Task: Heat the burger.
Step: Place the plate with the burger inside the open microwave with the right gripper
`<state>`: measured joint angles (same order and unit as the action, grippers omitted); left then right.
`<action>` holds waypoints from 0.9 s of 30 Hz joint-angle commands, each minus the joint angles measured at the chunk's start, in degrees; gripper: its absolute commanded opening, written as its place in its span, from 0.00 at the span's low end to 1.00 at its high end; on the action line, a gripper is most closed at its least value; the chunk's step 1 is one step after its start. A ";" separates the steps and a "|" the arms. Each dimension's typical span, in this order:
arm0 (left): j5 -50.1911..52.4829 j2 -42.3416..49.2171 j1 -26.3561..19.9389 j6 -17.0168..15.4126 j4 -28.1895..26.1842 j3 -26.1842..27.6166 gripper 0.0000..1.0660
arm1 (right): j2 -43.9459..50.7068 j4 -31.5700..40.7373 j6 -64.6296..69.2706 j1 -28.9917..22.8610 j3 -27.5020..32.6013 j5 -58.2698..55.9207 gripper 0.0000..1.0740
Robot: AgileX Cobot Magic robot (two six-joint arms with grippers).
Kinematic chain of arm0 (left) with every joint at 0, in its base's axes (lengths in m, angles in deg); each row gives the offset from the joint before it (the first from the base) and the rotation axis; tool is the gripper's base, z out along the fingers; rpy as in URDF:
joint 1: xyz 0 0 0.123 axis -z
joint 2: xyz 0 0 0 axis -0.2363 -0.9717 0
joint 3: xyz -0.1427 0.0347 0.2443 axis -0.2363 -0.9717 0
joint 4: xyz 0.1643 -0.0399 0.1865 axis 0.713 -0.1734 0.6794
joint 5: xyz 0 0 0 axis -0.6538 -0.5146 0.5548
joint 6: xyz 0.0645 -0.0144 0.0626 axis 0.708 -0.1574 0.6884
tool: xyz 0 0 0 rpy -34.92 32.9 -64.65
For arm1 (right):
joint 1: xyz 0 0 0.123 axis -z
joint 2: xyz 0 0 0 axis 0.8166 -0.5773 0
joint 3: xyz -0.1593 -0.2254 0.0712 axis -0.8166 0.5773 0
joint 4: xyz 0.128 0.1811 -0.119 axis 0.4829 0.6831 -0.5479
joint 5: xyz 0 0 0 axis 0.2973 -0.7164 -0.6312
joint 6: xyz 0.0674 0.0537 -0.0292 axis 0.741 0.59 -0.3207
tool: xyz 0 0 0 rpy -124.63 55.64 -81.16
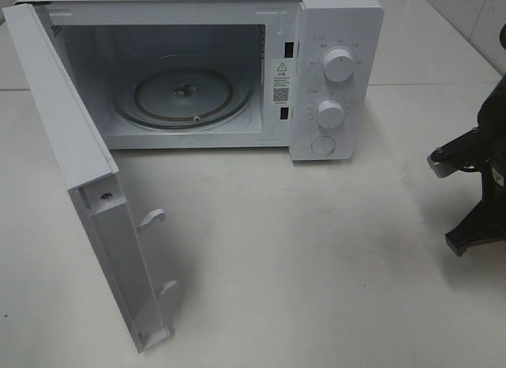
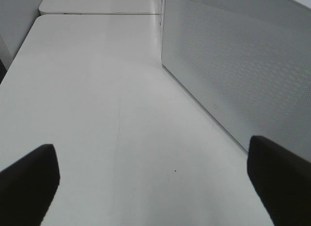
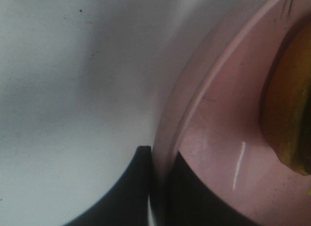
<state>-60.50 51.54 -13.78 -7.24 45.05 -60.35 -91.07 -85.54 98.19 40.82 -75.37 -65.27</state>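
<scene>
Only a sliver of the burger [image 3: 289,104] shows, at the border of the right wrist view: a golden-brown and yellow curve sitting on one pink plate [image 3: 218,138], set in from the rim. So little of it is in view that neither its long axis nor the way it faces can be told. The right gripper [image 3: 158,192] is pinching the plate's rim, one dark finger on the outer side and one on the inner side, the rim running between them. Past the rim lies white table [image 3: 73,90].

From the high camera the right arm [image 1: 478,178] stands at the right border, well apart from the one microwave [image 1: 352,107]. Its one door [image 1: 71,138] is swung out on the left side, its free edge reaching towards the near border, and it carries two latch hooks [image 1: 152,218]. The cavity mouth faces the front, with one glass turntable [image 1: 186,95] on its floor. A wide stretch of table lies between the door and the right arm. The control face has two knobs [image 1: 339,66] and one round button [image 1: 322,145].

The left gripper [image 2: 155,182] is spread wide, its two fingers [image 2: 29,180] at opposite sides with only table between them; a white dotted panel [image 2: 233,65] of the microwave rises just beside one finger
</scene>
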 commanded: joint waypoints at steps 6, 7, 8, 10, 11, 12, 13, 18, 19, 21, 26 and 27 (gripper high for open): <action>0.57 1.32 0.17 -0.17 -0.06 -0.23 0.92 | 4.76 -3.78 1.66 -2.98 2.52 -3.44 0.00; 0.57 1.32 0.17 -0.17 -0.06 -0.23 0.92 | 5.96 -3.72 1.66 -3.78 2.75 -3.84 0.00; 0.57 1.32 0.17 -0.17 -0.06 -0.23 0.92 | 5.96 -3.72 1.66 -3.78 2.75 -3.84 0.00; 0.57 1.32 0.17 -0.17 -0.06 -0.23 0.92 | 7.56 -3.78 1.66 -5.16 3.21 -4.64 0.00; 0.57 1.32 0.17 -0.17 -0.06 -0.23 0.92 | 7.56 -3.78 1.66 -5.16 3.21 -4.64 0.00; 0.57 1.32 0.17 -0.17 -0.06 -0.23 0.92 | 8.02 -3.78 1.66 -5.79 3.27 -5.27 0.00; 0.57 1.32 0.17 -0.17 -0.06 -0.23 0.92 | 9.00 -3.78 1.66 -7.28 3.61 -5.73 0.00; 0.57 1.32 0.17 -0.17 -0.06 -0.23 0.92 | 11.06 -3.78 1.83 -10.08 4.13 -7.33 0.00; 0.57 1.32 0.17 -0.17 -0.06 -0.23 0.92 | 12.03 -3.78 1.83 -11.52 4.41 -8.19 0.00; 0.57 1.32 0.17 -0.17 -0.06 -0.23 0.92 | 12.32 -3.72 1.83 -12.32 4.53 -8.71 0.00; 0.57 1.32 0.17 -0.17 -0.06 -0.23 0.92 | 14.32 -3.72 2.92 -16.50 4.64 -10.83 0.00; 0.57 1.32 0.17 -0.17 -0.06 -0.23 0.92 | 15.18 -3.72 3.32 -18.51 4.64 -11.57 0.00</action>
<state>-60.50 51.54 -13.78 -7.24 45.05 -60.35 -77.60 -86.17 100.14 24.60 -70.96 -73.80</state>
